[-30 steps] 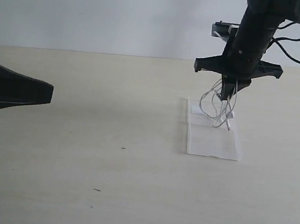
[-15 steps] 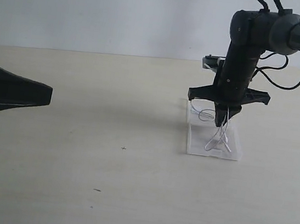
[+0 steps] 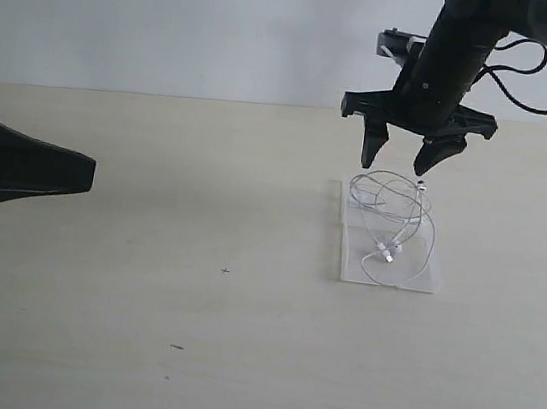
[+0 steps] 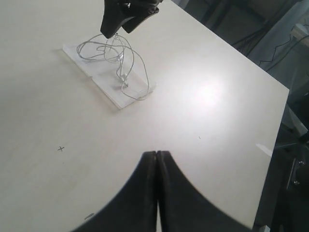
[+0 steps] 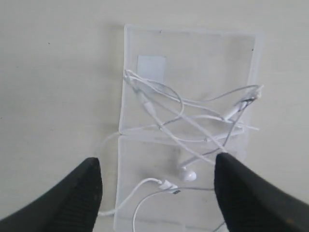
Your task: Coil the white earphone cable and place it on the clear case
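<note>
The white earphone cable [image 3: 390,212] lies in loose loops on the clear case [image 3: 411,279], which rests flat and opened out on the table. Its two hinged halves [image 5: 145,154] and a white sticker [image 5: 151,69] show in the right wrist view, with an earbud [image 5: 188,175] and the cable [image 5: 164,104] spread over them; a few strands spill past the edge. My right gripper [image 3: 399,164] hovers open just above the case with nothing between its fingers [image 5: 79,193]. My left gripper [image 3: 91,172] stays shut and empty far to the left. The left wrist view shows the cable [image 4: 126,60] on the case [image 4: 108,86].
The pale table [image 3: 186,334] carries a few small dark specks [image 3: 225,271]. Its far edge and dark clutter [image 4: 270,43] beyond it show in the left wrist view. A plain wall [image 3: 177,20] rises behind the table.
My right gripper went down onto the case with the bunched cable, opened, and rose. The cable dropped and spread into loops on the case. The left arm stayed still.
</note>
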`<state>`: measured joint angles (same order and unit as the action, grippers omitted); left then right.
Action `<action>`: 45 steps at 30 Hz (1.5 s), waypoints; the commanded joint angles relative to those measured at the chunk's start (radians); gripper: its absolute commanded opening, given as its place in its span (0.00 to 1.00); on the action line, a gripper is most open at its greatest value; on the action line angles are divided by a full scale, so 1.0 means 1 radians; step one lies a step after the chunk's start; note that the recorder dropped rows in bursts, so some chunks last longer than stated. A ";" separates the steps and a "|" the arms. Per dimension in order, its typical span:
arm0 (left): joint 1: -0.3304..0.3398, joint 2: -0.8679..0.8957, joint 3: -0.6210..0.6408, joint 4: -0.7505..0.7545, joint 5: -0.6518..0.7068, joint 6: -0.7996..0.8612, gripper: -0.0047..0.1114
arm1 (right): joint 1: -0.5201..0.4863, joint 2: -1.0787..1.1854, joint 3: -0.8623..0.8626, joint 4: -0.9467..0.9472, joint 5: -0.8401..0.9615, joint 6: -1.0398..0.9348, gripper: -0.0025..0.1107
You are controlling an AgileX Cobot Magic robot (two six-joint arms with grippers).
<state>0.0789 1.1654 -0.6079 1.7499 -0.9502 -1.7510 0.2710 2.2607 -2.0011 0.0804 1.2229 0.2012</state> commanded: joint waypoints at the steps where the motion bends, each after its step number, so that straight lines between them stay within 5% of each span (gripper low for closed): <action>1: 0.002 -0.001 0.004 -0.005 0.006 -0.005 0.04 | -0.003 -0.034 -0.007 -0.011 -0.002 0.002 0.59; 7: 0.002 -0.001 0.004 -0.005 0.037 -0.005 0.04 | -0.003 -0.105 -0.007 -0.070 -0.002 0.007 0.56; 12: 0.002 -0.001 0.004 -0.005 0.087 -0.005 0.04 | -0.003 -0.303 0.064 -0.133 -0.002 -0.044 0.04; 22: 0.002 -0.001 0.004 -0.005 0.087 -0.005 0.04 | -0.005 -0.859 0.491 -0.306 -0.002 -0.072 0.03; 45: 0.002 -0.001 0.004 -0.005 0.087 -0.005 0.04 | -0.005 -1.450 0.499 -0.295 -0.002 -0.070 0.03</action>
<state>0.0789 1.1654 -0.6063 1.7499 -0.8720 -1.7531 0.2710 0.8676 -1.5085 -0.2125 1.2279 0.1380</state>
